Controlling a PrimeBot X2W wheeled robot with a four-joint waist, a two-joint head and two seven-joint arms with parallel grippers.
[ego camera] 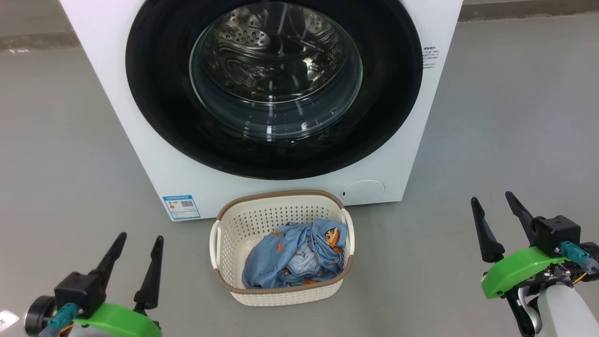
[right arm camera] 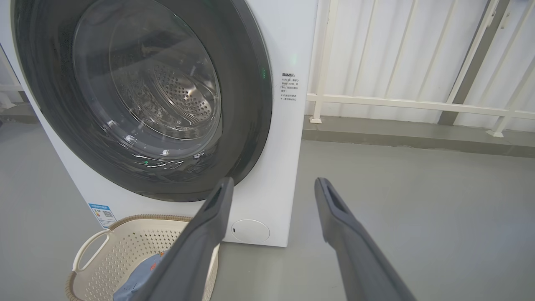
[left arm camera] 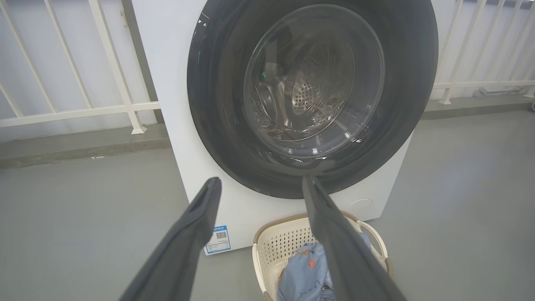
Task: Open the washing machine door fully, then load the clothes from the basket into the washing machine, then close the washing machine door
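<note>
We face the washing machine (ego camera: 140, 154) squarely, and its white front takes the 12 o'clock half of the head view. The washing machine door (ego camera: 154, 93) lies flush against that front, with the black rim unbroken all round and the steel drum (ego camera: 276, 61) visible only through the glass. We therefore judge it shut and the first step not yet begun. We cannot make out a handle or recess on the rim in any view.

The basket (ego camera: 243, 224) stands on the grey floor (ego camera: 61, 164) at 6 o'clock from the door, just before the machine's foot. The blue label sticker (ego camera: 181, 207) is at its 10 o'clock and the round cap (ego camera: 362, 192) at its 1 o'clock. The clothes (ego camera: 281, 252) sit bundled inside toward its near right, blue fabric with a cartoon print uppermost. That spot keeps the carry to the drum short. We reckon, though, that the door's lower edge will sweep over the basket's far rim, so clearance there wants watching.

Our left gripper (ego camera: 141, 236) hovers at 7 o'clock and our right gripper (ego camera: 491, 196) at 4 o'clock. Both have their fingers spread apart and hold nothing, with the tips aimed toward the machine. Held low and wide of the basket, they leave door and load in plain sight of the head camera, and either arm looks free to reach in first.
</note>
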